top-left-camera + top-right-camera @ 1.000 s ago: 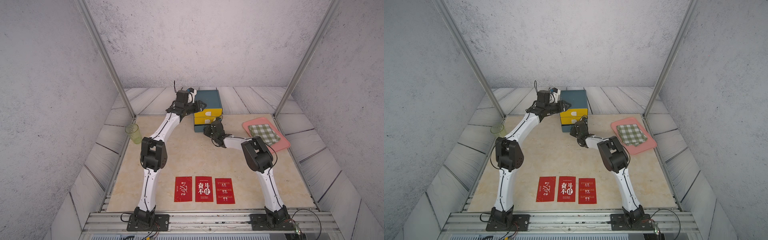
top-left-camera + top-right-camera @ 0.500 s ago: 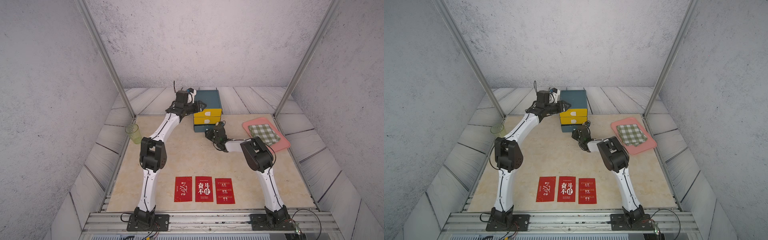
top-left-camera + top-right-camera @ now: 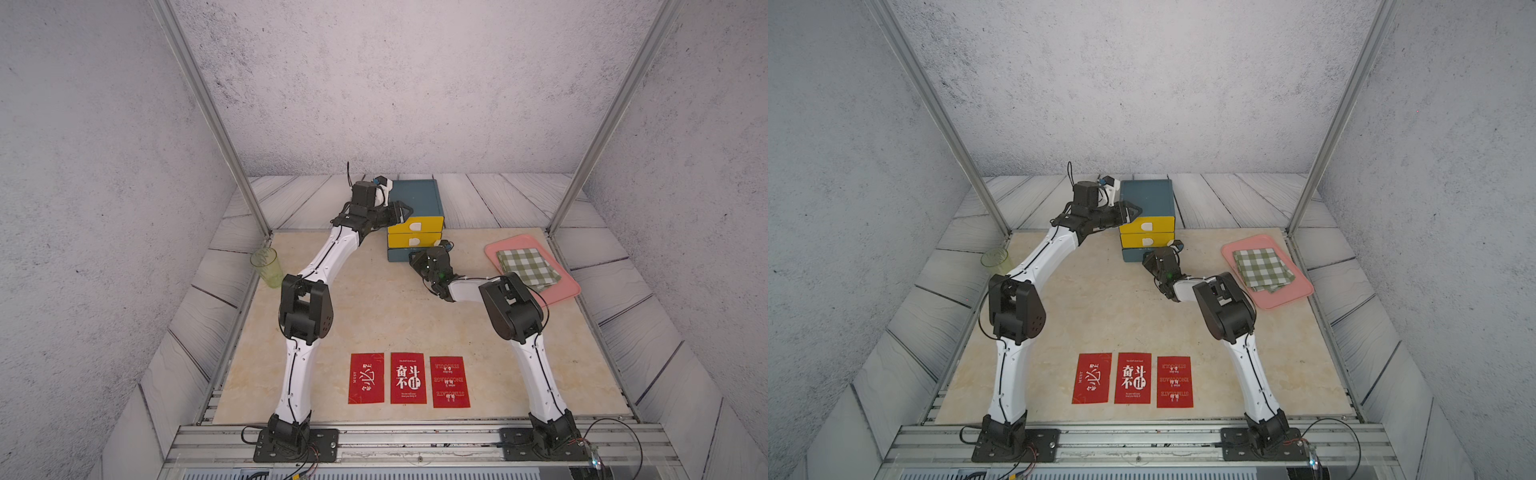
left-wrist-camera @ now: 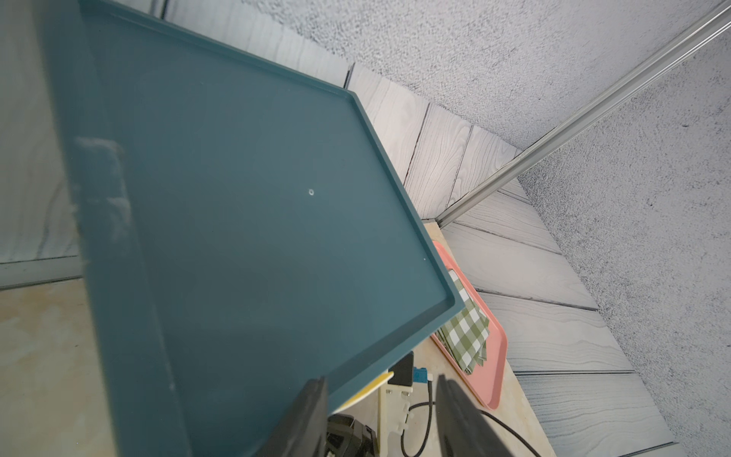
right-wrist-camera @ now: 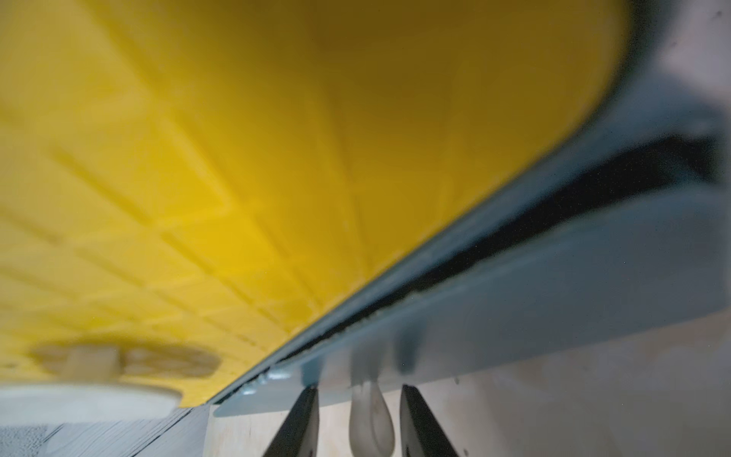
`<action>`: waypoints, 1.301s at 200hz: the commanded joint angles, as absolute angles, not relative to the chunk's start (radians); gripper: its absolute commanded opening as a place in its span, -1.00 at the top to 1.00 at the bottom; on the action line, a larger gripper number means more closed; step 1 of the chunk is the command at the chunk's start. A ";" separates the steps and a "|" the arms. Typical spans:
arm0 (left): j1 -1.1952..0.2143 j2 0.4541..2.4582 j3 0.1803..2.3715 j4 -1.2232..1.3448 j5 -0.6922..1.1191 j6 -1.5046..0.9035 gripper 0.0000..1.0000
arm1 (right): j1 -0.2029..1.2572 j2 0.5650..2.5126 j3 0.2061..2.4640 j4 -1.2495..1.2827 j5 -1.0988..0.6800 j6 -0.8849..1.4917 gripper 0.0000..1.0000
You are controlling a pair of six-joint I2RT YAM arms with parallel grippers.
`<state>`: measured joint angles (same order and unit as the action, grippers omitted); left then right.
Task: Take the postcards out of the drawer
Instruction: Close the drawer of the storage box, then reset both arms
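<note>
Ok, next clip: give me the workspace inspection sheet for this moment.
Surface: beige tabletop, no spills seen.
Job's things: three postcards in a row near the front edge, outside the drawer unit.
Clutter: green cup at the left edge; checked cloth on pink tray.
Grippers: left gripper open at the unit's top corner; right gripper open around the unit's lowest white handle.
Cables: loose wires at the arm bases.
Surroundings: grey walls, metal posts.

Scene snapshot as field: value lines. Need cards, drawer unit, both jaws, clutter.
postcards: three, red, in a row on the table near the arm bases, outside the drawer unit
drawer unit: blue, far centre
left gripper: jaws open at the unit's top corner
right gripper: jaws open either side of the white handle on the blue bottom drawer
clutter: checked cloth on pink tray; green cup
</note>
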<state>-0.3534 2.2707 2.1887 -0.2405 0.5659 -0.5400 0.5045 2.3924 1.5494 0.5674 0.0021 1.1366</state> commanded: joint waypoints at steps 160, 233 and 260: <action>-0.339 1.936 1.929 -0.201 0.524 -0.478 -0.78 | 0.480 1.717 1.055 0.235 -0.038 0.683 -0.10; -0.204 1.278 1.012 -0.032 0.082 -0.199 -0.92 | 0.220 1.250 0.862 -0.147 0.183 0.223 -0.57; -0.157 1.177 0.741 0.132 -0.123 -0.079 -0.92 | 0.124 1.294 0.772 -0.018 0.198 0.112 -0.81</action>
<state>-0.1871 1.2182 0.9344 0.0002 0.1089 -0.2333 0.1715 1.2449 0.8543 -0.0280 0.1341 0.2790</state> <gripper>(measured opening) 0.959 0.861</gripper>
